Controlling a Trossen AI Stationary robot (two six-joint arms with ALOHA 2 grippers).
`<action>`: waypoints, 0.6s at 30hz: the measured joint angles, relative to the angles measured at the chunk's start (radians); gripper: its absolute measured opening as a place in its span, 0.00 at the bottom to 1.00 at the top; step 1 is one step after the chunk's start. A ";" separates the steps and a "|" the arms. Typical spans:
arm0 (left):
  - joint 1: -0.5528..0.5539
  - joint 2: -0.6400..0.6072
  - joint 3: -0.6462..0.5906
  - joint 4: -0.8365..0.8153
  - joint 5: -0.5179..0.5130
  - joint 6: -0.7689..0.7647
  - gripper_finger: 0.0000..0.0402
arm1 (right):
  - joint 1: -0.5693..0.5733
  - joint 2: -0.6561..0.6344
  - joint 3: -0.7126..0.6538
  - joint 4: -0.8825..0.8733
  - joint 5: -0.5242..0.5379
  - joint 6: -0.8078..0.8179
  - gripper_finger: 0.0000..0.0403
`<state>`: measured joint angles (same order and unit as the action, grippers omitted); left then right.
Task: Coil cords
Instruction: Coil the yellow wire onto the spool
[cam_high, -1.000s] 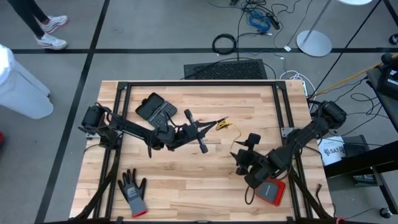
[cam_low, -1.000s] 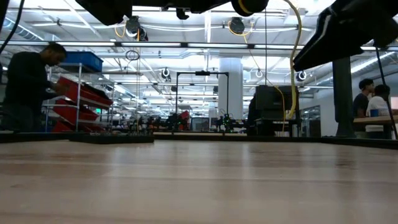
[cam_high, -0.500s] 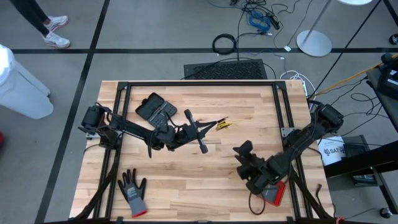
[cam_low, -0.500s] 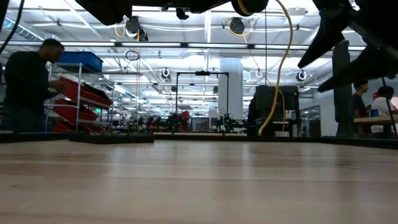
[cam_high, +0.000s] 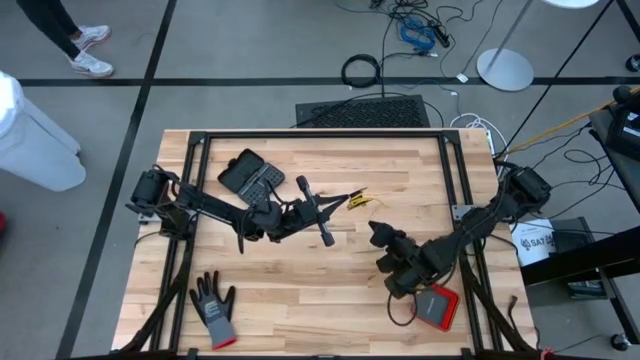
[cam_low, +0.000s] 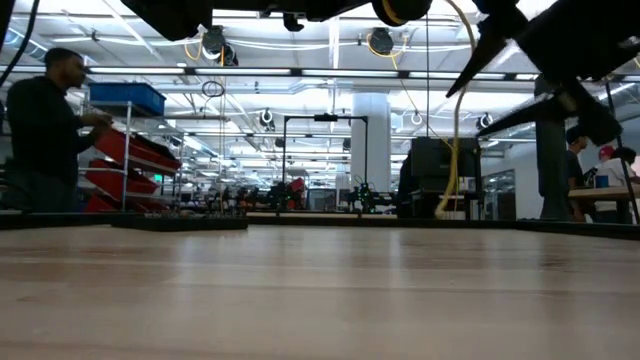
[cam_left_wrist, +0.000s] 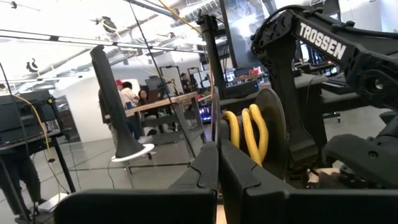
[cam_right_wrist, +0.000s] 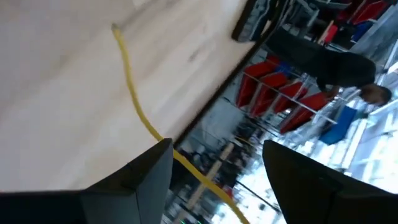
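Left jaws pinch the cord coil. Right jaws spread wide, empty, nearer its loose tail trailing rightward.

Left dark six-joint arm reaches from frame's left edge twd centre in high view; left two-finger gripper sits mid-frame, fingers pressed together. Right dark arm comes in from right edge, bent twd lower centre; right gripper fingers spread wide, wrist apparently tilted.
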<state>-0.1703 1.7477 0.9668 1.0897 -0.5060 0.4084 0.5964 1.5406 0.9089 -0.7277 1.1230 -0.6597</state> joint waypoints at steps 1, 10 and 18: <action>0.000 0.000 0.000 0.000 0.000 0.000 0.00 | -0.012 0.000 0.000 -0.001 0.005 -0.025 0.58; 0.000 0.000 0.000 0.000 0.000 0.000 0.00 | -0.122 0.000 0.000 -0.078 0.004 -0.012 0.58; 0.000 0.000 0.000 0.000 0.000 0.000 0.00 | -0.180 0.000 0.000 -0.104 0.004 -0.128 0.58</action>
<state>-0.1703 1.7481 0.9668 1.0897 -0.5060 0.4084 0.4164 1.5406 0.9089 -0.8321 1.1269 -0.7877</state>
